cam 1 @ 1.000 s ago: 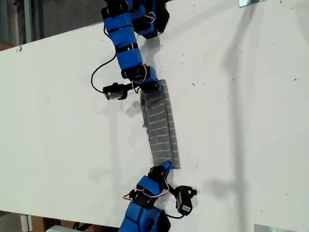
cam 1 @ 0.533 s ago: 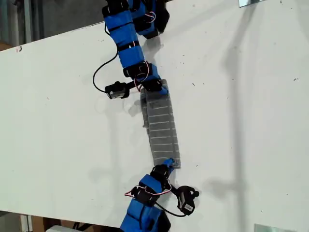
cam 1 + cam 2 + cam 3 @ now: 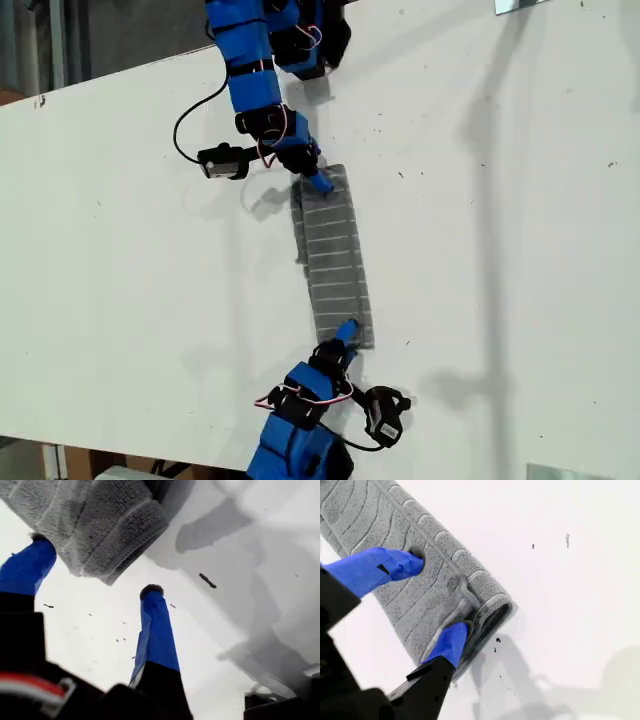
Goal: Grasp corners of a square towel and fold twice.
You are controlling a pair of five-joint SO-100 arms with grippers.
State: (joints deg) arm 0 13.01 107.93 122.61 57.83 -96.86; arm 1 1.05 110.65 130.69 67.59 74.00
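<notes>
The grey striped towel lies folded into a narrow strip on the white table, running from the exterior view's upper middle down to its lower middle. My first gripper hovers open just off the strip's upper end. A rounded, layered corner of the towel sits just beyond the spread fingers of my first gripper. My second gripper rests open on the lower end. In its wrist view, one fingertip of my second gripper presses on top of the towel and the other sits at the edge near the folded corner.
The white table spreads wide on both sides of the strip, with small dark specks in the exterior view's right half. Black cables and camera modules hang beside both arms. The table's edge runs along the exterior view's bottom and upper left.
The first arm has pulled back toward the exterior view's upper left, coming off the towel's upper end. The second gripper has edged slightly onto the lower end. The strip lies flatter.
</notes>
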